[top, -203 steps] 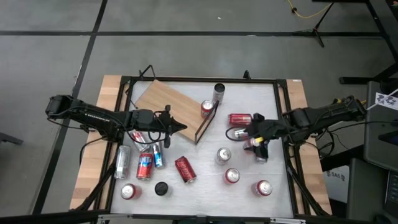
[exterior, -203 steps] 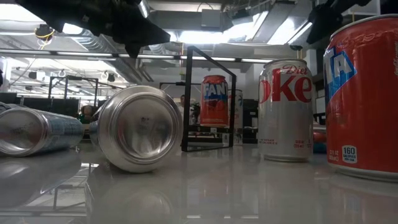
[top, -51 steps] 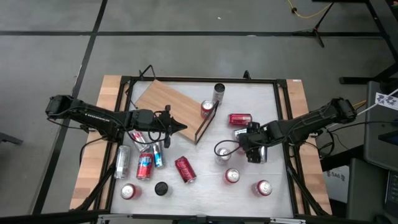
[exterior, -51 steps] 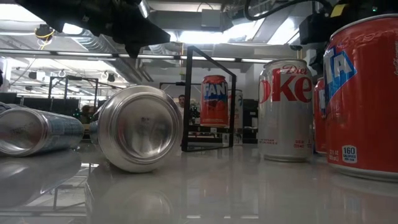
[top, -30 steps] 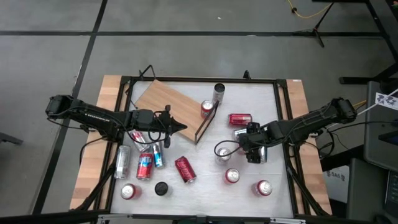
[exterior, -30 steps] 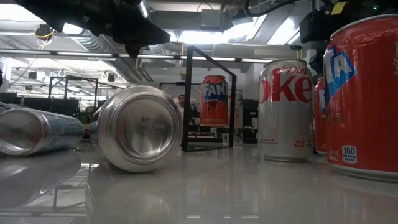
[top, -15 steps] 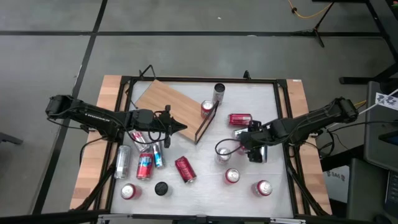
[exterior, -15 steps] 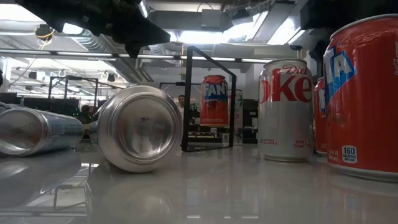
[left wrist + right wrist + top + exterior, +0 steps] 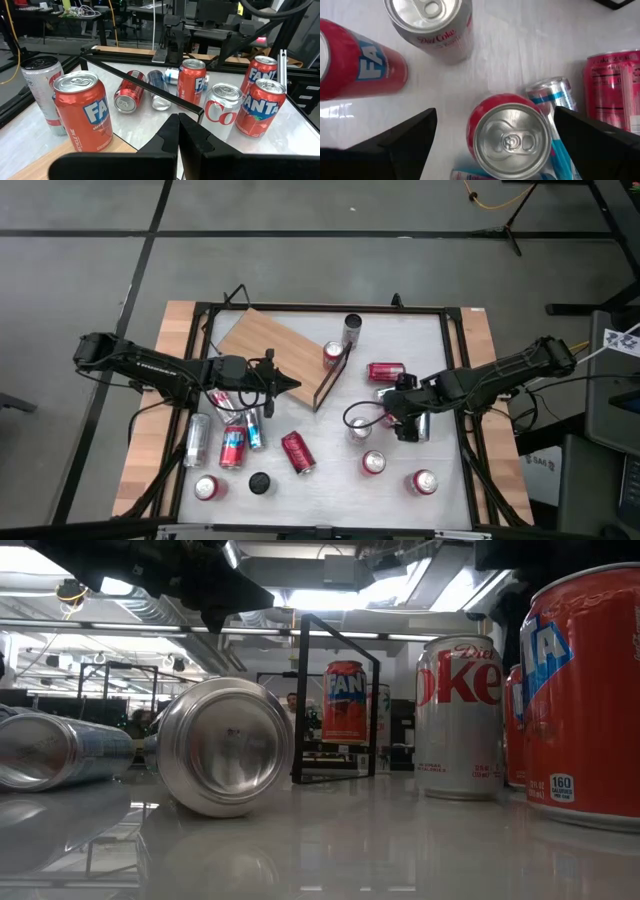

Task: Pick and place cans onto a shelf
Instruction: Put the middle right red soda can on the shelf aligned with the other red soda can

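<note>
The shelf (image 9: 275,352) is a flat board of pale wood grain with a thin black wire frame (image 9: 333,377) at one end; one red can (image 9: 333,354) with a shiny round top stands on it by that frame; a slim silver can (image 9: 352,329) stands just beyond the frame; the left gripper (image 9: 291,384), pinched to a point, hovers beside the frame; the right gripper (image 9: 492,131) spreads wide above an upright red can (image 9: 507,134), well apart from the shelf.

Bright ceiling lights (image 9: 330,595) lit the scene evenly; the glossy white tabletop (image 9: 330,840) mirrored them, and the nearest red can (image 9: 585,690) looked soft.
</note>
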Robot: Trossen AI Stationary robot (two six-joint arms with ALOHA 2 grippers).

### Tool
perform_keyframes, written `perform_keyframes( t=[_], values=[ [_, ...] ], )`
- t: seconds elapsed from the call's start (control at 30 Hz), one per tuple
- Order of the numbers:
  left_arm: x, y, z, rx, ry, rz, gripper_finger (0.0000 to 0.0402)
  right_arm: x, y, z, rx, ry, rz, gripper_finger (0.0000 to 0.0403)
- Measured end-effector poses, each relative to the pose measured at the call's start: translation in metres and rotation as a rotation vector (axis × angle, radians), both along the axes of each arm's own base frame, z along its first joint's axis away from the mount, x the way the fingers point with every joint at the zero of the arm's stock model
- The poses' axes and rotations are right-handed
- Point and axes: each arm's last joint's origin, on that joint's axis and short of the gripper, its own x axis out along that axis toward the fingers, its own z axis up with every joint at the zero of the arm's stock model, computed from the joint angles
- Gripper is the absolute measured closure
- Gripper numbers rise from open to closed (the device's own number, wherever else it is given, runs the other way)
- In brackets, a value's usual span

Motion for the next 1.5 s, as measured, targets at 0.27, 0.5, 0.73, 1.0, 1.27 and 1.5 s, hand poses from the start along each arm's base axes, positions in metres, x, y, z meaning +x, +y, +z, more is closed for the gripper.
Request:
perform_keyframes(
  t=[0.27,0.5,0.73,1.0,1.27,1.5],
  values=[
    [0.000,0.000,0.000,0.000,0.000,0.000,0.0401,-0.002,-0.001,-0.003,-0.022,0.023,-0.005,0.0010],
    [0.000,0.000,0.000,0.000,0.000,0.000,0.0401,-0.008,-0.003,-0.020,-0.038,0.071,-0.006,0.0010],
    [0.000,0.000,0.000,0.000,0.000,0.000,0.0401,-0.006,-0.003,-0.020,-0.050,0.046,-0.041,0.0034],
    [0.000,0.000,0.000,0.000,0.000,0.000,0.0401,-0.006,-0.003,-0.020,-0.050,0.045,-0.040,0.0113],
    [0.000,0.000,0.000,0.000,0.000,0.000,0.0401,-0.005,-0.003,-0.019,-0.049,0.032,-0.041,0.0142],
    [0.000,0.000,0.000,0.000,0.000,0.000,0.0401,-0.003,-0.002,-0.016,-0.027,0.017,-0.036,0.0143]
  ],
)
